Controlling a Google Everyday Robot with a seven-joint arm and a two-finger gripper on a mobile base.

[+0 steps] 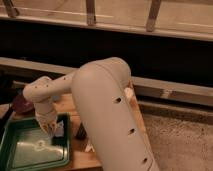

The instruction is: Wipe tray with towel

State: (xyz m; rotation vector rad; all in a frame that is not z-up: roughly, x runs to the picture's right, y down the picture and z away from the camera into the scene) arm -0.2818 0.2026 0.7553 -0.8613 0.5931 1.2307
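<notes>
The dark-green tray (22, 150) lies at the seven o'clock corner of the view, on the wooden counter (80, 157), with its glossy bottom catching the light. The tool (54, 128) hangs just inside the tray's rim at the three o'clock side, fingers drawn together on a small pale towel (58, 129) that dangles against the inner wall. A pale patch shows on the tray floor near its middle; what it is cannot be made out. The bulky arm (107, 115) crosses the centre of the view and hides much of the counter behind it. The wiping step looks to be in hand, with the cloth at one edge of the tray. The next move likely calls for pressing the towel flat to the bottom and drawing it toward nine o'clock without lifting off.
</notes>
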